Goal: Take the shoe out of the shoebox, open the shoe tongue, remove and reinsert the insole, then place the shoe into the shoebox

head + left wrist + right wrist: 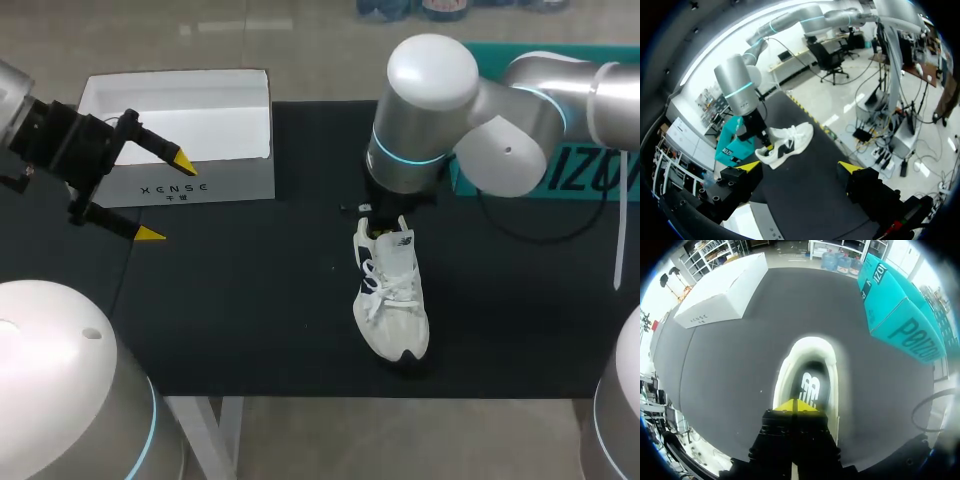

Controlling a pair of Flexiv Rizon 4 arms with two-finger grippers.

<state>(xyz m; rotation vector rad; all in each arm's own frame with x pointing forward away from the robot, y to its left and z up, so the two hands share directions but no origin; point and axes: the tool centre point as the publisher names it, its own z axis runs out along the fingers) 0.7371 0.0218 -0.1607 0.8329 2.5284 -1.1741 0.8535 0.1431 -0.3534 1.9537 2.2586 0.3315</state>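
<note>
A black matte counter (250,300) fills the frame. At upper left the white cardboard shoebox (215,180) stands open, dark print on its front wall. A white mesh shoe (393,300) lies at centre, out of the box. The right tool (797,405) is at the shoe's heel rim, tips pressed together; no grip is discernible. The left tool (167,196) gapes wide, holding nothing.

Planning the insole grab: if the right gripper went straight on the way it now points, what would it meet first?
Most likely the insole inside the shoe: the right gripper points down into the shoe's opening at the heel end. Depth is unclear, so it might brush the shoe's rim first.
</note>
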